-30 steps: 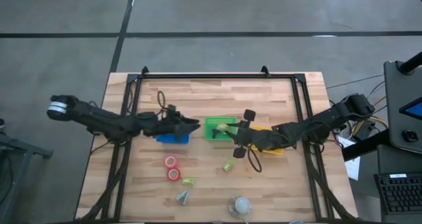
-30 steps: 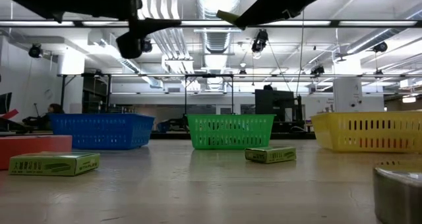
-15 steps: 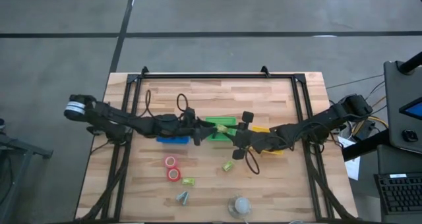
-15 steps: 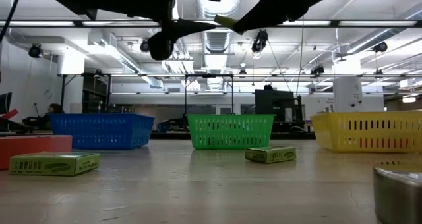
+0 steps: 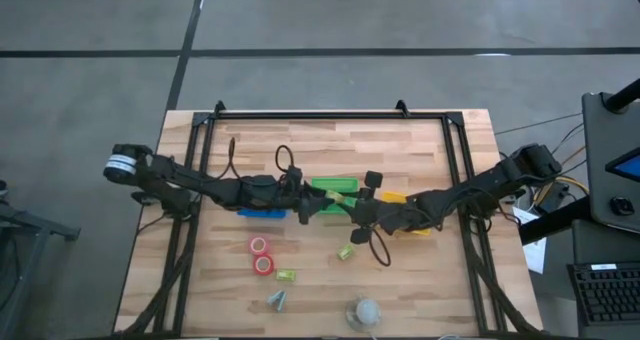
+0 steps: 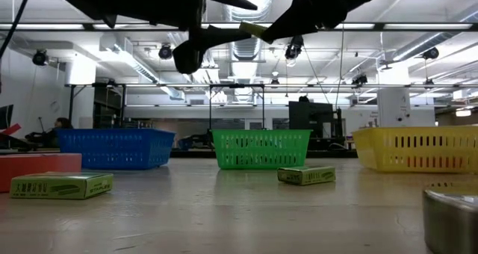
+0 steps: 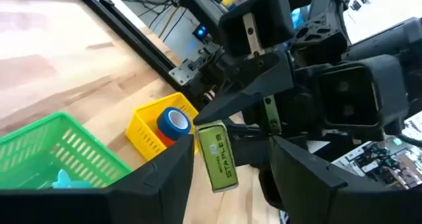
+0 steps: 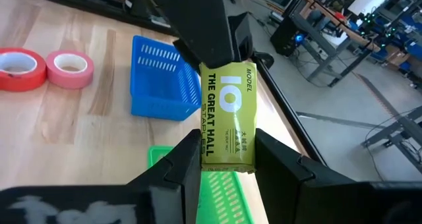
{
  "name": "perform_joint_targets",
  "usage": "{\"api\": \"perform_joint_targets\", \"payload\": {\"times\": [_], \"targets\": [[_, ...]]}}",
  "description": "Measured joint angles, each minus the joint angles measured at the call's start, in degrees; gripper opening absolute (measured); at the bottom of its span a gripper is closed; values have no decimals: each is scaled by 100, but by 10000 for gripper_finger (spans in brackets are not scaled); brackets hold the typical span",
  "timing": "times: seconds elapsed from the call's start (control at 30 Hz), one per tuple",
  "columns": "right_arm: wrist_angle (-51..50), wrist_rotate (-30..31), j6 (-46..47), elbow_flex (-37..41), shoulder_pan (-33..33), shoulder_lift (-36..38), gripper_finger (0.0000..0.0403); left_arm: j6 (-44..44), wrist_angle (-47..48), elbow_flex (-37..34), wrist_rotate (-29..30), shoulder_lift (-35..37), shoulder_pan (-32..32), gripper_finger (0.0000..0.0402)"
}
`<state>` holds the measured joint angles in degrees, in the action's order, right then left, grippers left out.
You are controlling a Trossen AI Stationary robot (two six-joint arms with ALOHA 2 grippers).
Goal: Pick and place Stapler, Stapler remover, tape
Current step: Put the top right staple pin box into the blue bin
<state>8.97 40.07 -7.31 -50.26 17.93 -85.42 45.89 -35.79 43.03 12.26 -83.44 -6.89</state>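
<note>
My right gripper [image 8: 227, 141] is shut on a yellow-green staples box [image 8: 227, 115], held in the air over the green basket [image 5: 330, 190]. My left gripper [image 7: 232, 145] is open and faces it. Its fingers stand on either side of the box's free end [image 7: 217, 155]. Two red tape rolls [image 5: 259, 245] [image 5: 264, 265] lie flat on the table. A blue tape roll [image 7: 175, 122] sits in the yellow basket [image 7: 148, 128]. Two more staples boxes [image 5: 346, 251] [image 5: 286, 276] lie on the wood. A small metal piece [image 5: 276, 300] is near the front edge. My right gripper pinches the staples box between its two fingers [image 8: 181, 165], on the long side edges at the end near its wrist [image 8: 227, 161]. The fingers lie along the box. It is lifted clear, its other end pointing at the left gripper. My left gripper: I cannot tell whether its fingers touch the box.
The blue basket [image 5: 262, 212] stands left of the green one, under the left arm. A white ball in a round tin [image 5: 364, 312] sits at the near edge. A black frame [image 5: 310, 115] runs around the table.
My left arm has reached toward the table's right, from above the blue basket to the green basket, and now meets the right gripper. The right gripper with its box has shifted slightly toward the left.
</note>
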Motion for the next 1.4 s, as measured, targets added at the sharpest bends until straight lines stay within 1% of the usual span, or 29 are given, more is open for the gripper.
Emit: {"api": "perform_joint_targets", "payload": {"times": [0.13, 0.4, 0.5, 0.6, 0.77, 0.87, 0.97, 1.13, 1.17, 1.4], "targets": [[9, -2, -17, 0, 0, 5, 115, 5, 95, -5, -8, 0, 10, 159], [18, -4, -61, 0, 17, 5, 120, -76, 135, -5, -110, 0, 118, 68], [16, -32, -43, 0, 17, 5, 121, -81, 158, -5, -121, 2, 143, 45], [14, -82, 93, 2, 19, 5, 133, -120, 179, -9, -121, 4, 150, 44], [-136, -188, 396, 0, 42, 49, 168, -231, 211, -9, -83, 40, 158, 76], [-205, -199, 487, 0, 76, 53, 193, -255, 394, -18, -69, 169, 159, 80], [-223, -171, 494, 0, 122, 62, 211, -339, 879, -33, -33, 412, 159, 65], [-231, -129, 589, 0, 122, 67, 229, -427, 1546, -37, -25, 876, 159, 13], [-234, -128, 589, 0, 122, 67, 231, -437, 1660, -54, -27, 954, 159, 7], [-231, -116, 759, 0, 129, 67, 239, -401, 1795, -361, -25, 1421, 146, 5]]}}
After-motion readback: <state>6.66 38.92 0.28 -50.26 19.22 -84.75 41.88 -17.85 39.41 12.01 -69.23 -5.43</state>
